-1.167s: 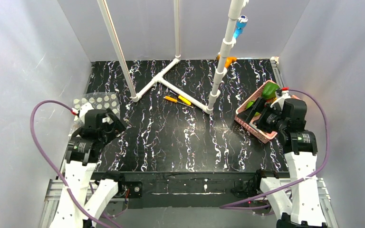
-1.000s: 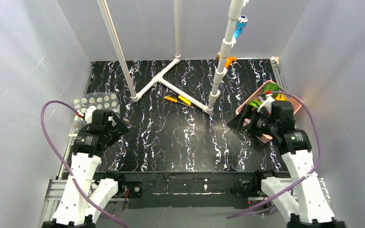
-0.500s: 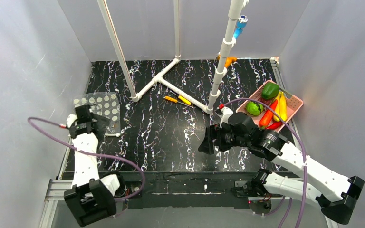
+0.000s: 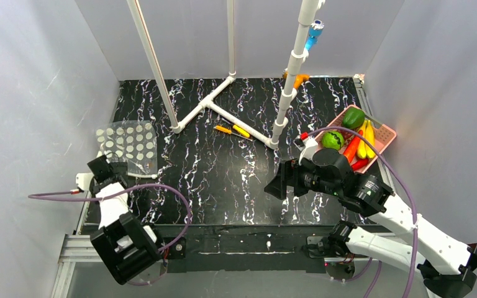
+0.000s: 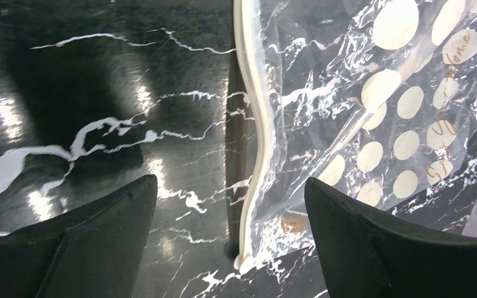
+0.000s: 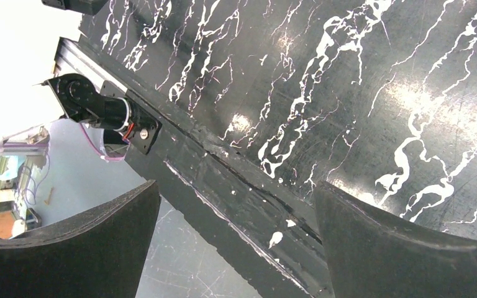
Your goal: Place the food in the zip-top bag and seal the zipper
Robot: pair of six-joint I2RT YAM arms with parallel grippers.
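my left gripper (image 5: pixel 230 239) hangs low over the table (image 4: pixel 223 186), at the near left corner of the bag (image 5: pixel 404 118). its two fingers (image 5: pixel 87 242) stand wide apart and they hold nothing. the bag lies flat on the left side of the table, near the left wall, with its white dots facing up. the zipper (image 5: pixel 251 124) shows as a pale wavy strip along the bag's edge. it runs down between my left fingers, and its lower end lies on the table just between them. i cannot tell if the zipper is pressed shut or not.

my right gripper (image 6: pixel 236 242) is over the middle of the table, toward the near edge. its fingers (image 6: pixel 404 248) are also spread wide, with only the black marbled surface and the table's front edge under them.

the food (image 4: pixel 351 149) is in the pink basket (image 4: pixel 389 131) at the far right of the table, well apart from the bag. i see two green round pieces (image 4: pixel 353 118), the yellow bananas (image 4: pixel 369 139) and the red and orange peppers (image 4: pixel 359 162) lying close together in it. nothing shows inside the bag.
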